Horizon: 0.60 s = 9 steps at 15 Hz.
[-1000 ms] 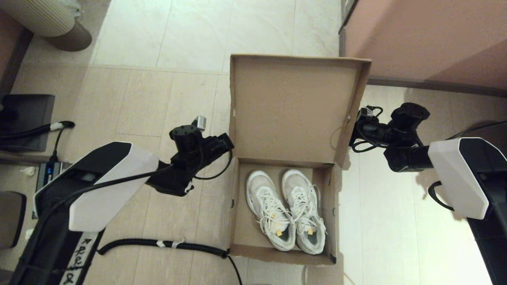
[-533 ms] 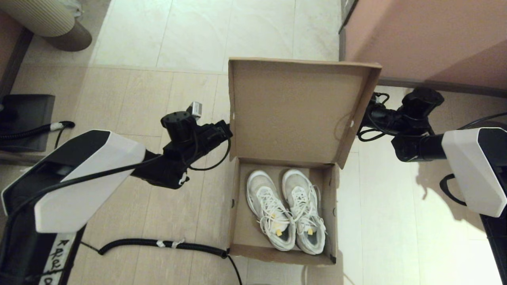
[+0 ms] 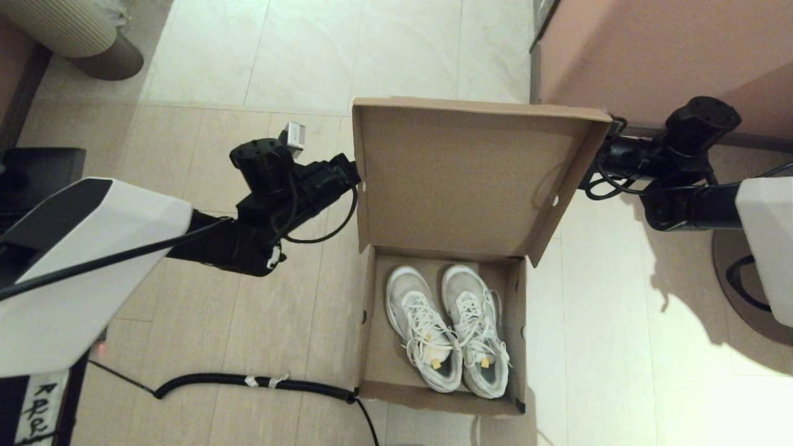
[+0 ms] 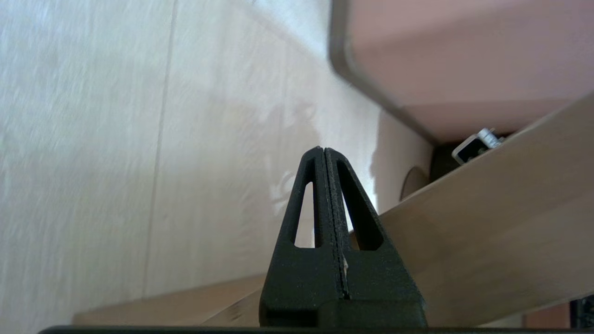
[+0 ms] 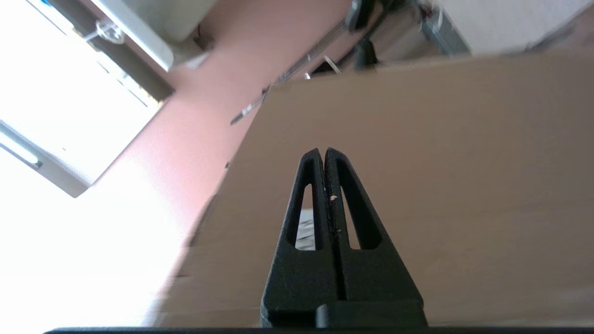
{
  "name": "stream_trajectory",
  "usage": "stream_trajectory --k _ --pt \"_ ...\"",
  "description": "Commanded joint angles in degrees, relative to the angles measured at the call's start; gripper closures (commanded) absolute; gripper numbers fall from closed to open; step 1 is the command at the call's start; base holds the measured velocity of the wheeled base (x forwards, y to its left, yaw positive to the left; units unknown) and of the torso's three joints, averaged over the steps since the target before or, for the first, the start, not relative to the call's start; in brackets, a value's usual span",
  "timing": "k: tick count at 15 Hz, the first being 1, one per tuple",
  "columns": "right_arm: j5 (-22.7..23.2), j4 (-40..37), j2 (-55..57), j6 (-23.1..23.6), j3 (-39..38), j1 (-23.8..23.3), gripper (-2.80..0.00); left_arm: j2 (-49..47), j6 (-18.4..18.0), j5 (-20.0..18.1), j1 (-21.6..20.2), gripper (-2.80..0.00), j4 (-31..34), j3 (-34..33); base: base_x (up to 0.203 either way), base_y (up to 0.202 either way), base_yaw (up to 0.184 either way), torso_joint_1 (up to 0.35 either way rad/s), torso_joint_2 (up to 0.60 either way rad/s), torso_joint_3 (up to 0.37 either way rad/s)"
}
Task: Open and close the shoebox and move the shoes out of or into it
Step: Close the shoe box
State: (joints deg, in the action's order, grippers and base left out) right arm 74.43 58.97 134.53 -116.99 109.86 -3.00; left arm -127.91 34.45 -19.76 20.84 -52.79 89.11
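The brown shoebox (image 3: 370,334) stands open on the floor, its lid (image 3: 458,179) raised and leaning away from me. Two white sneakers (image 3: 424,328) (image 3: 480,337) lie side by side inside, toes towards the hinge. My left gripper (image 3: 354,174) is shut and empty, its tips at the lid's left edge from behind. In the left wrist view the shut left gripper (image 4: 323,149) points past the lid's outer face (image 4: 487,222). My right gripper (image 3: 610,155) sits behind the lid's right edge. In the right wrist view it (image 5: 323,150) is shut against the lid's back (image 5: 441,162).
A large pinkish cabinet (image 3: 657,56) stands just behind the right arm. A black corrugated cable (image 3: 260,381) runs along the floor to the box's near left corner. A striped round bin (image 3: 74,31) is far left, with dark gear (image 3: 37,167) at the left edge.
Both arms have risen and moved away from me along the lid's sides. The lid's free edge has swung up and towards me, looking wider. The shoes have not moved.
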Motion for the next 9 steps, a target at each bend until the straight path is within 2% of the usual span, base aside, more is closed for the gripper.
stream_trajectory --k 1,5,9 --pt "1.6 0.4 -3.1 -1.1 -1.8 -0.2 0.00 2.4 0.3 -0.1 0.1 0.00 -0.2 -0.3 0.000 0.000 0.000 0.000 0.00 0.000" --pt "8.0 1.4 -7.7 -1.2 -9.1 -0.9 0.00 6.4 0.3 -0.1 0.4 0.00 0.0 -2.0 0.000 0.000 0.000 0.000 0.00 0.000" --pt "10.6 4.4 -11.5 -1.2 -16.6 -1.0 0.00 11.0 0.3 -0.1 0.5 0.00 2.3 -3.3 0.000 0.000 0.000 0.000 0.00 0.000"
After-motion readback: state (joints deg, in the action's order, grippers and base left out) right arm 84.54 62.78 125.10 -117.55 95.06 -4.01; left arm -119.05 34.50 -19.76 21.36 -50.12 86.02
